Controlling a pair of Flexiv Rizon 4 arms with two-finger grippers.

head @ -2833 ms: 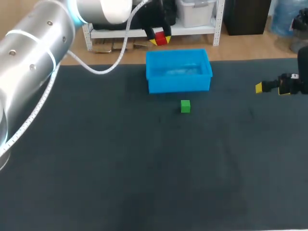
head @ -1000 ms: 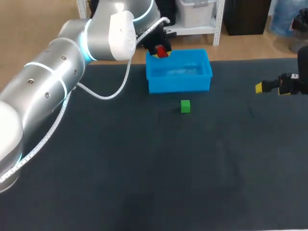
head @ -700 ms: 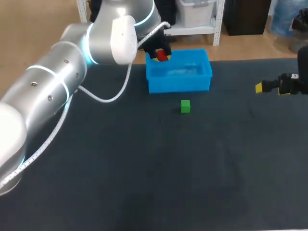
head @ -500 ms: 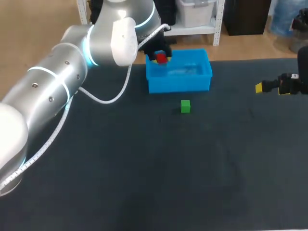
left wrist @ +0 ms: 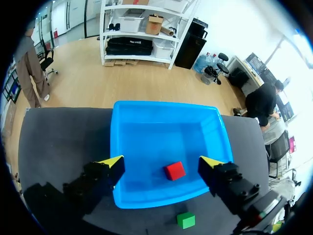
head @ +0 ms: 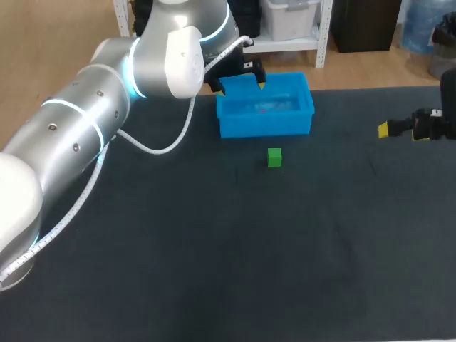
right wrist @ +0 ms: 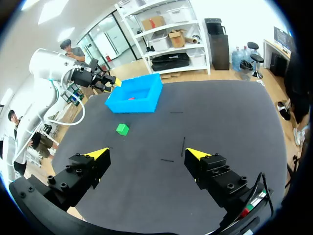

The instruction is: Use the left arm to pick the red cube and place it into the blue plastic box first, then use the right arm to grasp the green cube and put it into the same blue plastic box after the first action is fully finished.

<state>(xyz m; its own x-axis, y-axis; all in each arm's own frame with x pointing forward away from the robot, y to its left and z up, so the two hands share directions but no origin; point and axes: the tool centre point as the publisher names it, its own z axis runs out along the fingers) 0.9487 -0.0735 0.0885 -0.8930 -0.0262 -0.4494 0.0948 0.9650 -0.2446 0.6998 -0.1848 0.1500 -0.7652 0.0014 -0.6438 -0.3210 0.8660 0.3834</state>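
The left gripper (left wrist: 161, 160) hangs over the blue plastic box (left wrist: 166, 104) with its fingers spread wide and nothing between them. The red cube (left wrist: 174, 171) lies on the box floor directly under it, free of both fingers. The sound move now seems to be lifting straight up, clear of the box walls, and drawing off before the right arm starts.

The right gripper (right wrist: 146, 152), also spread and empty, is well apart from the green cube (head: 274, 157), which sits on the table (head: 214, 249) far ahead of it.

In the head view the red cube is barely a speck, and the right gripper shows one yellow tip in full and the other as a thin edge.
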